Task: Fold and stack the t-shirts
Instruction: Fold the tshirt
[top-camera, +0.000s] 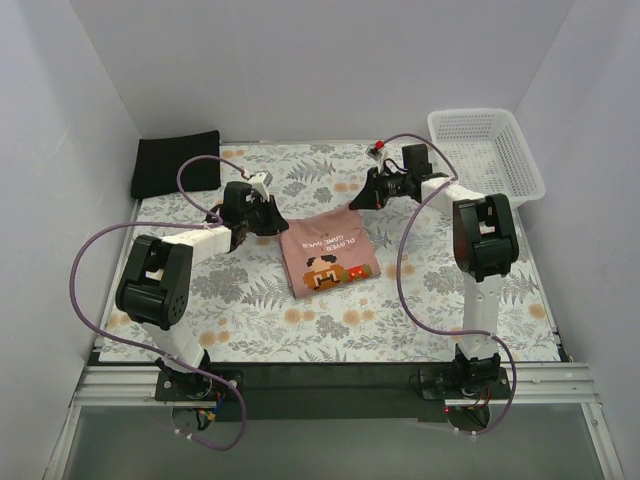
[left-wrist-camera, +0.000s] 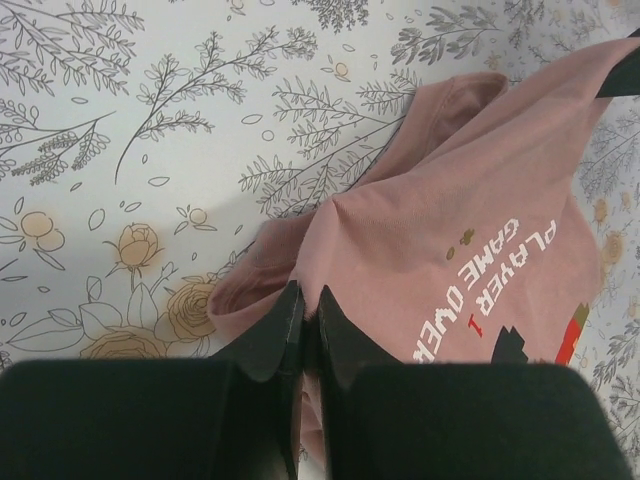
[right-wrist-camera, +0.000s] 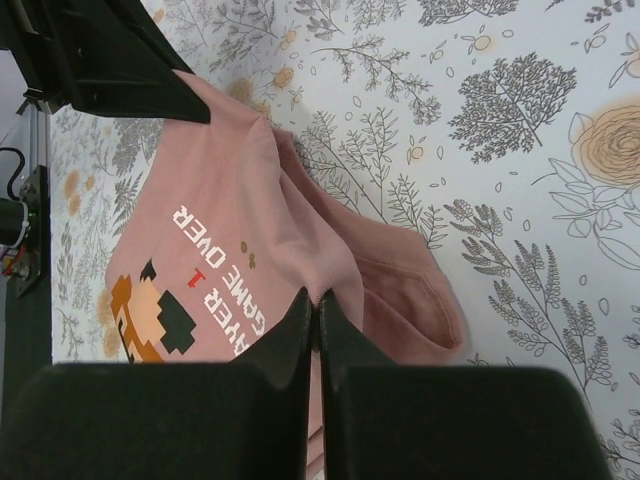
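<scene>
The dusty pink t-shirt (top-camera: 327, 252) with a pixel cartoon print and white lettering hangs between both grippers at the table's middle, its lower part resting on the cloth. My left gripper (top-camera: 272, 217) is shut on its left top corner; the left wrist view shows the pink cloth (left-wrist-camera: 440, 230) pinched between the fingers (left-wrist-camera: 280, 325). My right gripper (top-camera: 358, 199) is shut on the right top corner, with the pink cloth (right-wrist-camera: 230, 220) in its fingers (right-wrist-camera: 340, 325). The black t-shirt (top-camera: 176, 163) lies folded at the far left.
A white lattice basket (top-camera: 487, 152) stands at the far right corner. The floral table cloth (top-camera: 270, 315) covers the table. White walls close in the left, back and right sides.
</scene>
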